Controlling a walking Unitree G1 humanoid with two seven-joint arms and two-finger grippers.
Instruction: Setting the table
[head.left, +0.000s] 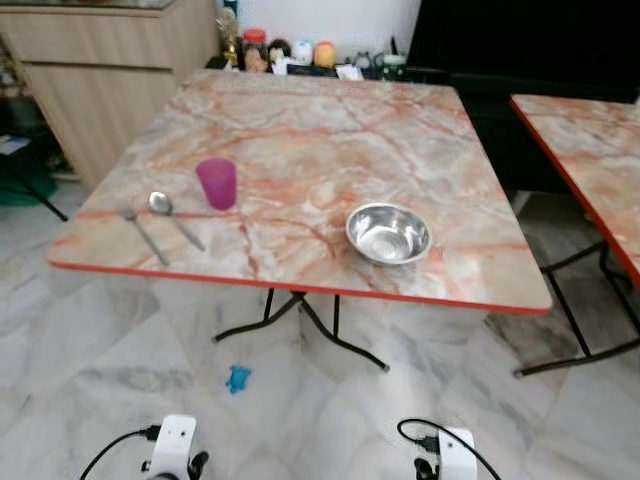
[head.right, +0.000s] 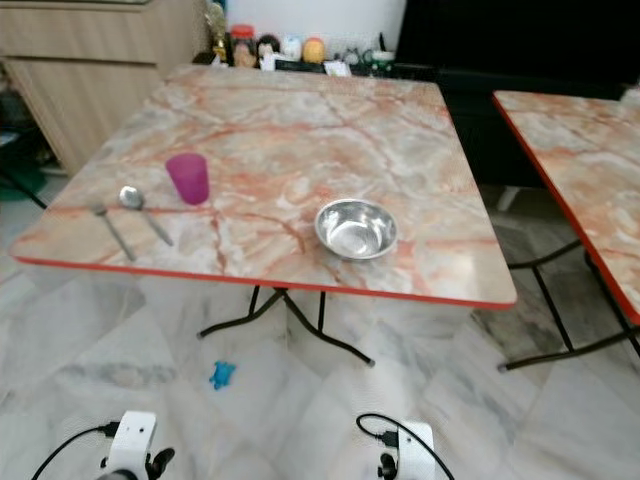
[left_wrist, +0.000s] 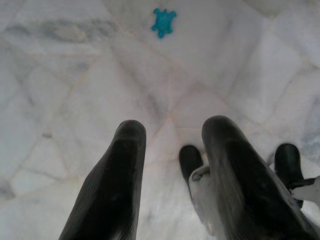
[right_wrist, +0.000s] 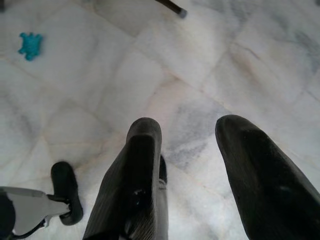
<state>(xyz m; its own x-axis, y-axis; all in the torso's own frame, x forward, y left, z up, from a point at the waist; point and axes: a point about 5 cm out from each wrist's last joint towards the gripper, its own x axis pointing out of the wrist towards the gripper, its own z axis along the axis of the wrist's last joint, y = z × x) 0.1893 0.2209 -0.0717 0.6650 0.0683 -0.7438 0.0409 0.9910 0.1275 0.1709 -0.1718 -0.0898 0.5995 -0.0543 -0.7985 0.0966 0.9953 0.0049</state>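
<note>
Marble table, bowl, cup, spoon

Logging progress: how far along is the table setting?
On the table: cup, spoon, fork and bowl, the bowl apart from the rest. In hand: nothing; left gripper and right gripper hang open over the floor. Left: probably grouping the bowl with the cutlery.

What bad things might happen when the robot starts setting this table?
The fork and spoon lie near the marble table's front left edge, so a clumsy grab might push them off. The pink cup stands right beside the spoon and could tip if a finger bumps it. A small blue toy lies on the floor under the table, where a foot might catch it. Both the left gripper and right gripper hang open and low.
</note>
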